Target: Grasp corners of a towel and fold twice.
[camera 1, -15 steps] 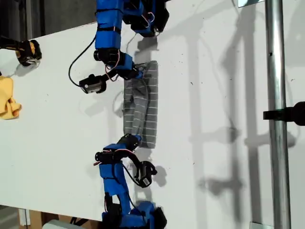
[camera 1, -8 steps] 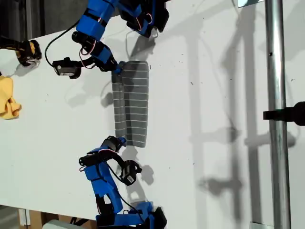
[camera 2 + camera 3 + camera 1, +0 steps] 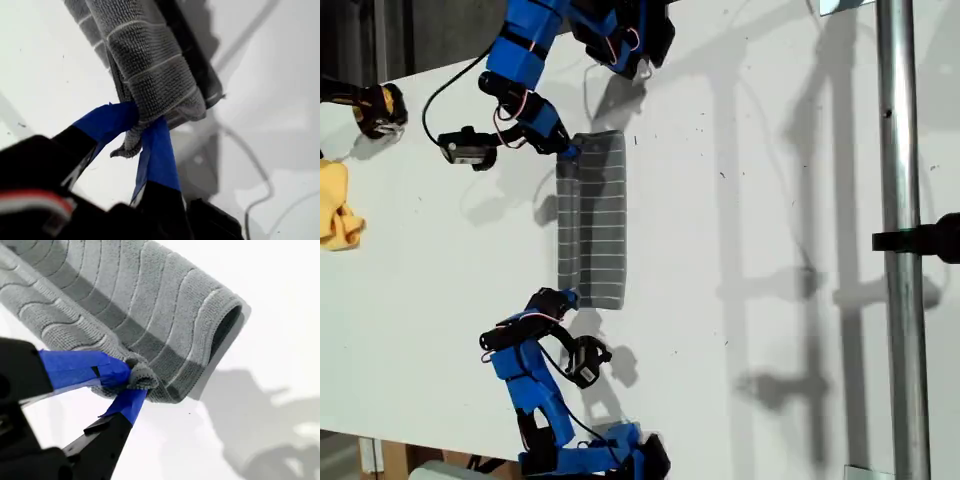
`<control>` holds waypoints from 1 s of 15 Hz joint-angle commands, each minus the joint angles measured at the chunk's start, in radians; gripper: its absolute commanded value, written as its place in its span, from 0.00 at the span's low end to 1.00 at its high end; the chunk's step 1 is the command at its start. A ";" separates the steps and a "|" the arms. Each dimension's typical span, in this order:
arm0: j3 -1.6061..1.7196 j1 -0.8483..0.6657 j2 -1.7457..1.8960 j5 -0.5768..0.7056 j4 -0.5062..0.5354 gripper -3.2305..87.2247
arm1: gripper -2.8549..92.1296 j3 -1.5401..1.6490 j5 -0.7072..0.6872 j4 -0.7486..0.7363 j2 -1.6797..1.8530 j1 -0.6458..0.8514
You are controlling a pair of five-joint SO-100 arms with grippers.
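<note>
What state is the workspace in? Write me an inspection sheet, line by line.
Surface: white tabletop, sunlit, crossed by shadows.
Job's things: grey rectangular towel with thin white stripes, folded into a narrow strip and held at both ends.
Clutter: crumpled plain yellow cloth at the exterior view's left edge; black-and-yellow object above it, too small to identify.
Grippers: my first gripper pinches a bunched towel corner; my second gripper pinches a corner too. Which arm is which in the exterior view, I cannot tell.
Cables: black cable looping beside the upper arm.
Surroundings: vertical metal pole with a black clamp at the exterior view's right.
</note>
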 commanded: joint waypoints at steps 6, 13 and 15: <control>0.002 0.196 -0.031 -0.189 0.064 0.02 | 0.03 0.192 0.236 -0.057 0.015 -0.201; -0.015 0.172 -0.198 -0.285 0.080 0.02 | 0.03 0.284 0.364 -0.146 -0.206 -0.160; -0.026 0.146 -0.239 -0.287 0.089 0.03 | 0.03 0.282 0.379 -0.163 -0.293 -0.129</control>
